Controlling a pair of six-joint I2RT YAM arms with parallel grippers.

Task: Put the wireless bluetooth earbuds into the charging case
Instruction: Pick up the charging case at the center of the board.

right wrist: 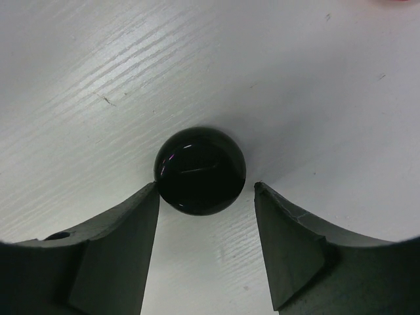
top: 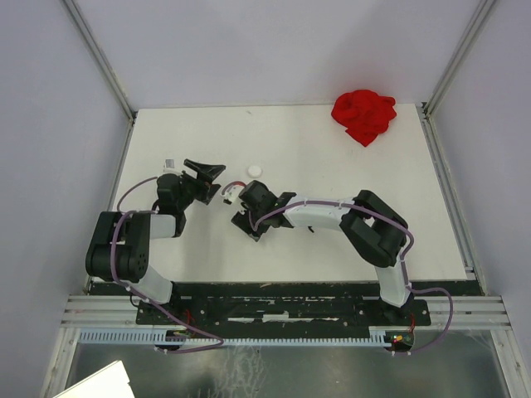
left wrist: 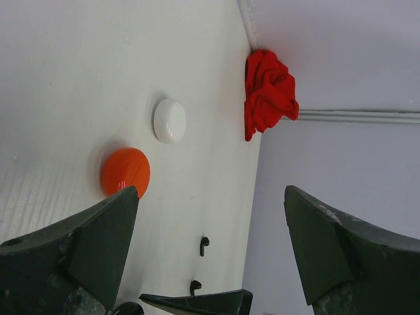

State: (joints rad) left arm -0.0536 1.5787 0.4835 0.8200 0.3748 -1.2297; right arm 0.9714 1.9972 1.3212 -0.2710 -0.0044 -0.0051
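Seemingly low, the right pincer (right wrist: pixel 207 188) straddles the black disc (right wrist: pixel 200 167).

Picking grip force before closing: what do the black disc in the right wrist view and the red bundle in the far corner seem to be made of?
The black disc: probably hard plastic, glossy; its smooth dome shows crisp light streaks. The red bundle: looks like soft cloth, matte; crumpled folds with no shine. Neither can be confirmed by look alone.
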